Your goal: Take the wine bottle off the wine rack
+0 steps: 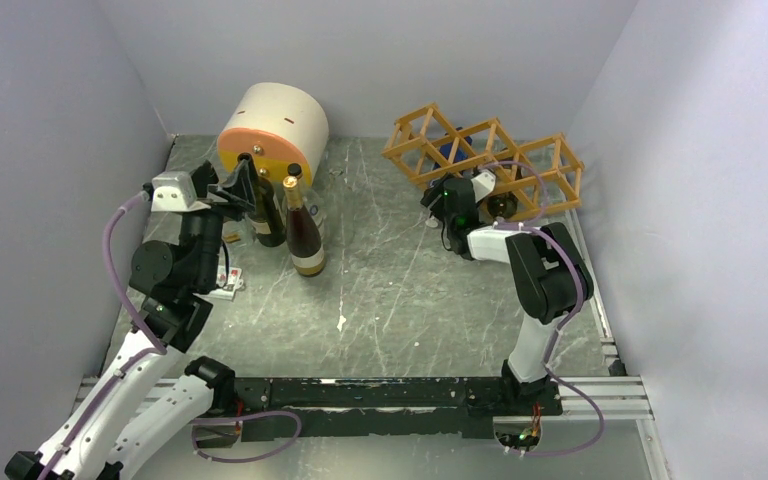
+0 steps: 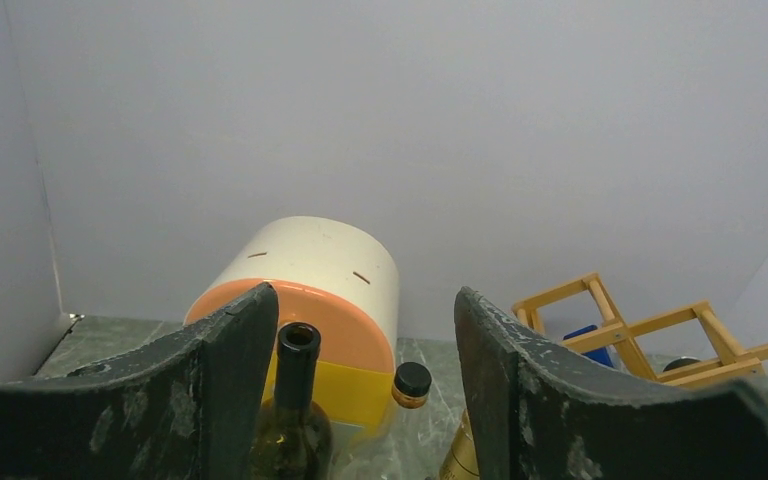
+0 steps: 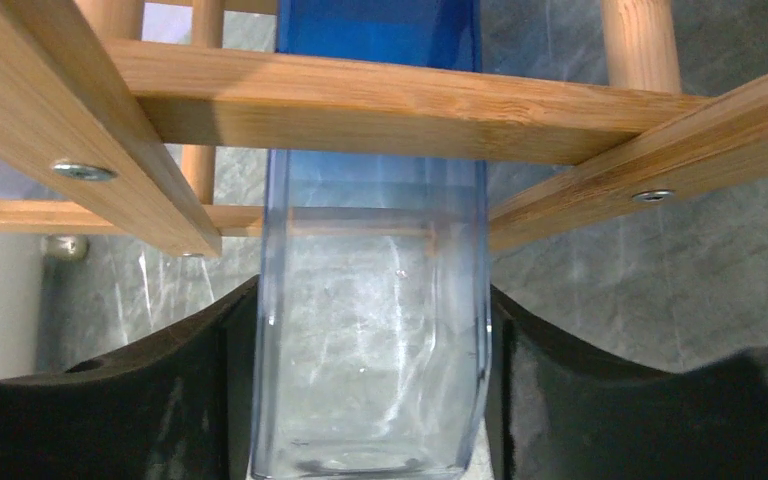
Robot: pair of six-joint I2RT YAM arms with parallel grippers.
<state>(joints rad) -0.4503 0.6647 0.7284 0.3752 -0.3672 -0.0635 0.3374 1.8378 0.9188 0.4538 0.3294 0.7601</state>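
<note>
Grey marbled table (image 1: pixel 410 290), white walls (image 1: pixel 380 60); R pincer (image 3: pixel 372 300) grips blue bottle (image 3: pixel 370 390); L pincer (image 2: pixel 362 300) agape.

Right arm stretched forward, its gripper (image 3: pixel 372 330) tucked at the front of the wine rack (image 1: pixel 480 160), fingers (image 3: pixel 190 380) pressed against both sides of the wine bottle (image 3: pixel 375 250). Left arm folded well left of the rack, left gripper (image 2: pixel 365 330) fingers spread apart.
</note>
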